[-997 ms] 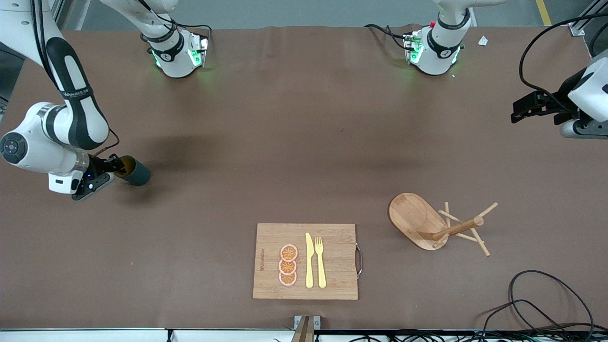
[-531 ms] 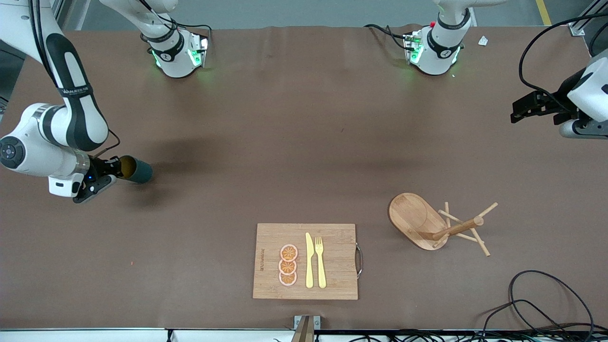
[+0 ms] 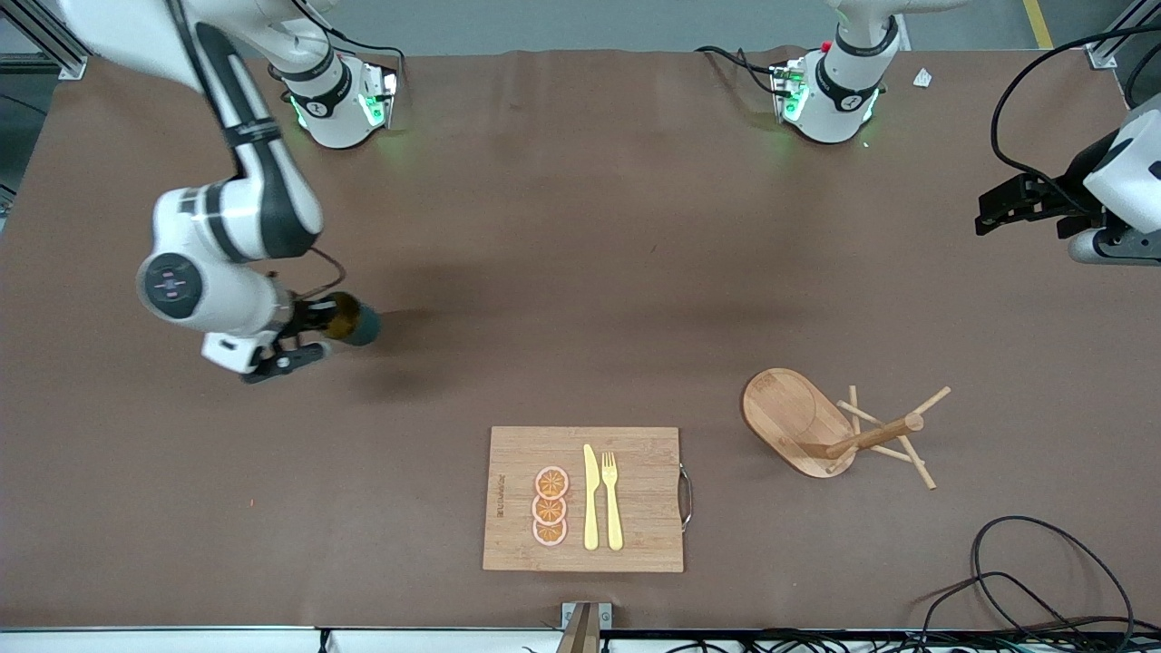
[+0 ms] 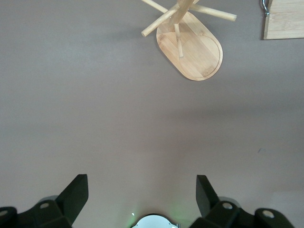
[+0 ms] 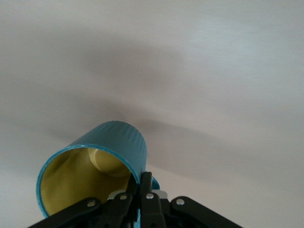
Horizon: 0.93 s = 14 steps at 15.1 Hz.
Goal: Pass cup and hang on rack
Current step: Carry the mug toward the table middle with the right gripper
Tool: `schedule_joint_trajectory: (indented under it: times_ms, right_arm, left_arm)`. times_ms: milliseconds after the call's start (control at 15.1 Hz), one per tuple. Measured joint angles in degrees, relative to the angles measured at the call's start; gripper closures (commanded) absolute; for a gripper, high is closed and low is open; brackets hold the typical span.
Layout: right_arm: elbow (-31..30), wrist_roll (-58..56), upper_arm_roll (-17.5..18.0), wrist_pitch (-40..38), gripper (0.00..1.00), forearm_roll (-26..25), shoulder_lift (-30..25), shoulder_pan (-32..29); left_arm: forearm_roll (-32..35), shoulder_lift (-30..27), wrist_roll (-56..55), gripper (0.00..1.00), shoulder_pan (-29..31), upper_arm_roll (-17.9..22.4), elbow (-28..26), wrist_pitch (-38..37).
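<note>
My right gripper (image 3: 319, 328) is shut on the rim of the cup (image 3: 356, 323), a dark teal mug with a mustard-yellow inside, held on its side in the air over bare table toward the right arm's end. In the right wrist view the cup (image 5: 95, 166) fills the lower part, with one finger inside the wall and one outside at my right gripper (image 5: 145, 183). The rack (image 3: 830, 431), a bamboo mug tree, stands upright on its base near the left arm's end; it also shows in the left wrist view (image 4: 192, 40). My left gripper (image 3: 984, 216) is open and empty, waiting at the table's edge.
A bamboo cutting board (image 3: 635, 544) lies near the front camera, bearing orange slices (image 3: 550, 506), a yellow knife (image 3: 590, 497) and a fork (image 3: 612, 499). Black cables (image 3: 1043, 580) lie near the front corner at the left arm's end.
My right arm has carried the cup toward the middle of the table, away from its own end. The left arm has not moved.
</note>
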Motion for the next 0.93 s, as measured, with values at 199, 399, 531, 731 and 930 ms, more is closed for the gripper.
schedule_joint_trajectory:
  times_ms: [199,399,531,731,930]
  right_arm:
    - [1.3,14.3,0.1,2.8,1.0,3.0,0.1,9.1]
    - [4.9,28.1,0.1,5.2,1.0,3.1,2.5,17.4]
    - [8.8,34.5,0.1,5.8,1.0,3.1,6.0,21.3]
    - [16.0,38.8,0.0,6.2,1.0,3.1,12.8,25.7]
    - [22.5,40.2,0.0,6.4,1.0,3.1,19.2,28.5]
  left_arm:
    - [0.0,0.0,0.0,0.0,0.0,0.0,0.0,0.0]
    - [0.0,0.0,0.0,0.0,0.0,0.0,0.0,0.0]
    - [0.0,0.0,0.0,0.0,0.0,0.0,0.0,0.0]
    - [0.0,0.0,0.0,0.0,0.0,0.0,0.0,0.0]
    - [0.0,0.0,0.0,0.0,0.0,0.0,0.0,0.0]
